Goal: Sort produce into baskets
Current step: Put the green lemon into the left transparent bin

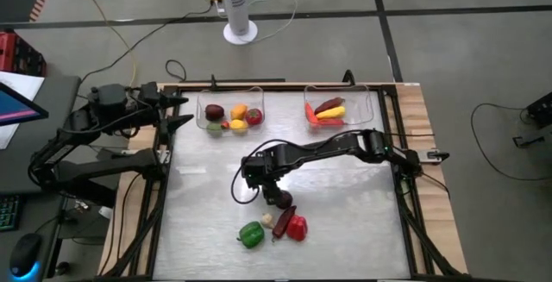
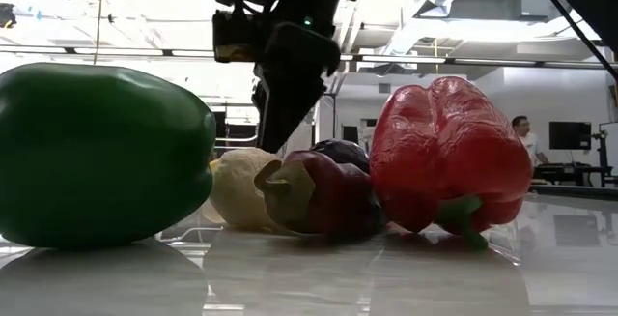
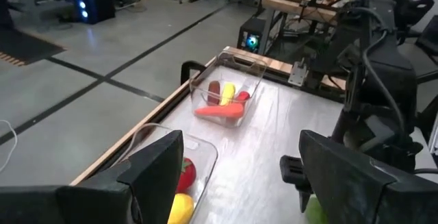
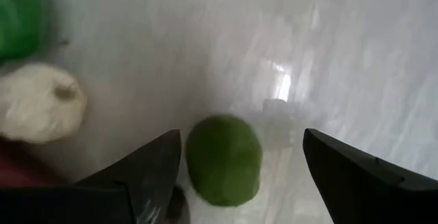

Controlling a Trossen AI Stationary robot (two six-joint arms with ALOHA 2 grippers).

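Observation:
My right gripper [image 1: 274, 192] points down over the table's middle, open. In the right wrist view its fingers [image 4: 241, 139] stand on either side of a round green piece of produce [image 4: 224, 159] that lies on the table, closer to one finger. Beside it lie a white bulb [image 4: 40, 103], a green pepper [image 1: 251, 235], a dark purple piece [image 2: 323, 192] and a red pepper [image 1: 297, 227]. Two clear baskets stand at the far edge, the left one [image 1: 207, 101] holding round pieces and the right one [image 1: 373, 103] holding long ones. My left gripper [image 3: 233, 176] waits open at the table's left edge.
The table's wooden frame [image 1: 418, 109] runs around the white surface. A white fan stand [image 1: 240, 30] is on the floor beyond the far edge. Open surface lies between the baskets and the loose produce.

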